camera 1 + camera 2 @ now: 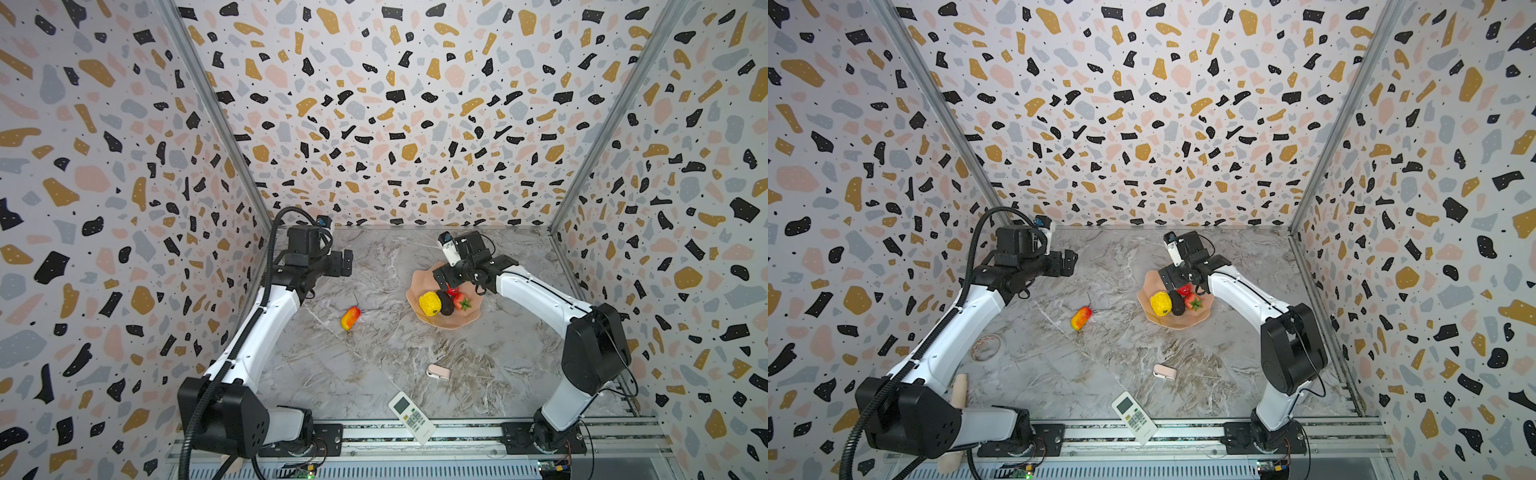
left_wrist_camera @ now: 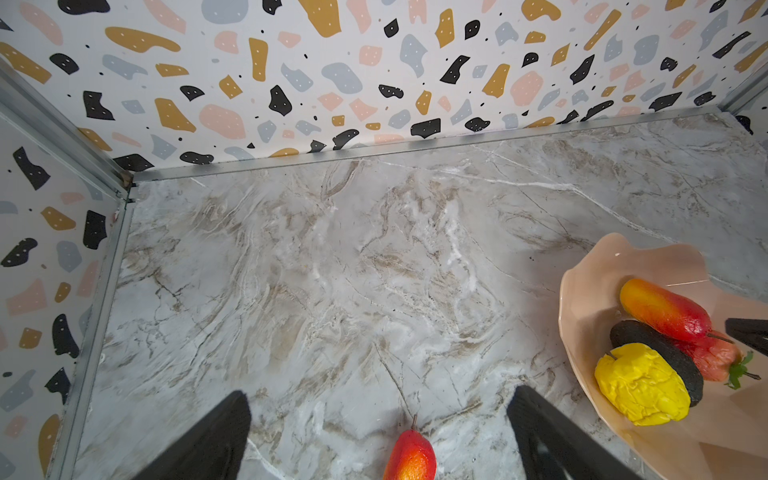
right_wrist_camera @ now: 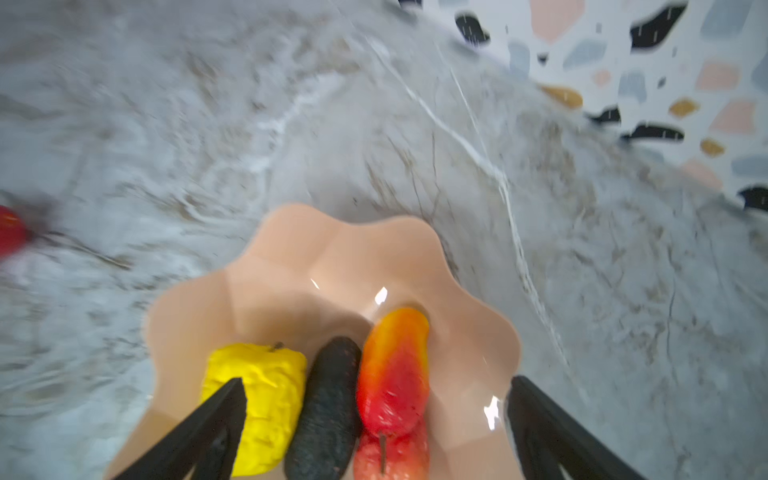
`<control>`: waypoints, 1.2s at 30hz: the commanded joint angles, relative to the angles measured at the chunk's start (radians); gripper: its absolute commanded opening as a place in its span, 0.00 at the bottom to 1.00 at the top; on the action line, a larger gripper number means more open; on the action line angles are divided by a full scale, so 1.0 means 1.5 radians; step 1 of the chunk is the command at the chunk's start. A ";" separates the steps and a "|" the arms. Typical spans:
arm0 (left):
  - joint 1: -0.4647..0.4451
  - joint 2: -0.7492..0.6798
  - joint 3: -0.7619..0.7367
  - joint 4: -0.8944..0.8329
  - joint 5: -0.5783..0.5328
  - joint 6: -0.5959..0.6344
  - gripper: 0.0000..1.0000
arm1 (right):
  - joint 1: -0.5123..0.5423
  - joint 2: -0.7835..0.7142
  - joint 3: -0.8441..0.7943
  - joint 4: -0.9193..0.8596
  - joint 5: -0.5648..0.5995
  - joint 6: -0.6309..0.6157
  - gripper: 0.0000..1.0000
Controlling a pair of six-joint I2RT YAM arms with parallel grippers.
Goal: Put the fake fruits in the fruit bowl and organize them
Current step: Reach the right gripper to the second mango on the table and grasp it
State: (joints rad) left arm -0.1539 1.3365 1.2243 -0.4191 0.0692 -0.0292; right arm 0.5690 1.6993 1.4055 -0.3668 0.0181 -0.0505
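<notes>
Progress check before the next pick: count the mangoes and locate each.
2. The first mango lies on the table, left of the fruit bowl. The second mango lies inside the bowl against the avocado. None seem hidden.

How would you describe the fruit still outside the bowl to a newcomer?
On the marble table, look left of the pink bowl in a top view. A lone red-yellow mango lies there, touching nothing; its twin lies inside the bowl.
</notes>
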 commanded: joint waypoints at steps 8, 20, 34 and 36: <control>-0.005 -0.023 0.019 -0.010 -0.016 0.006 0.99 | 0.154 0.079 0.088 0.094 -0.189 -0.022 0.99; -0.005 -0.050 0.013 -0.034 -0.035 0.012 1.00 | 0.258 0.274 0.207 0.169 -0.259 0.006 0.99; -0.005 -0.049 0.008 -0.032 -0.030 0.018 1.00 | 0.304 0.419 0.298 0.160 -0.116 -0.026 1.00; -0.005 -0.049 0.009 -0.032 -0.030 0.019 1.00 | 0.304 0.428 0.301 0.157 -0.105 -0.036 1.00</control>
State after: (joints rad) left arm -0.1547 1.2755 1.2243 -0.4713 0.0250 -0.0132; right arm 1.0313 2.3325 1.8271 -0.1112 -0.1898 -0.0807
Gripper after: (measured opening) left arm 0.995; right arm 0.997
